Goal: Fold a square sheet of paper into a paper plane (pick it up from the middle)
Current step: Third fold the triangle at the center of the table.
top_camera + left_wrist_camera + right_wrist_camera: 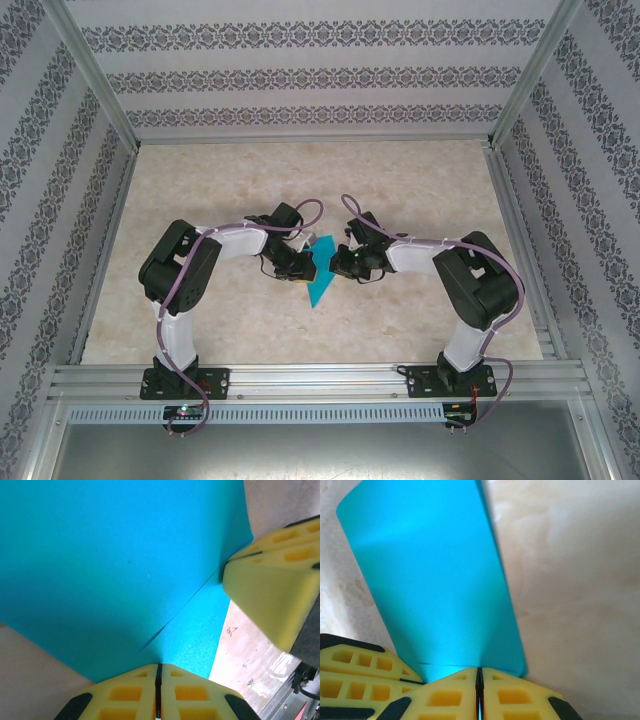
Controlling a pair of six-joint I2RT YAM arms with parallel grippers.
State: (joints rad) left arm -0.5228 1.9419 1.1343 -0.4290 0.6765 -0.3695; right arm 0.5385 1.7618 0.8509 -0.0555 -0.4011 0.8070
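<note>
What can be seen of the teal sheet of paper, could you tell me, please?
The sheet of paper is thin, matte and plain teal-blue, with a diagonal fold edge across it. From above it tapers to a point toward the near edge of the table, around the table's middle. The left tool and the right tool pinch it from opposite sides, both shut on it.

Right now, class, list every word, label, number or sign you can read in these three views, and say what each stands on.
No text can be read.
Paper: plain teal, unmarked.
Yellow pads: no lettering.
Table: a few small dark marks, too blurred to tell whether they are signs.
Walls: repeating ornament, not letters.
</note>
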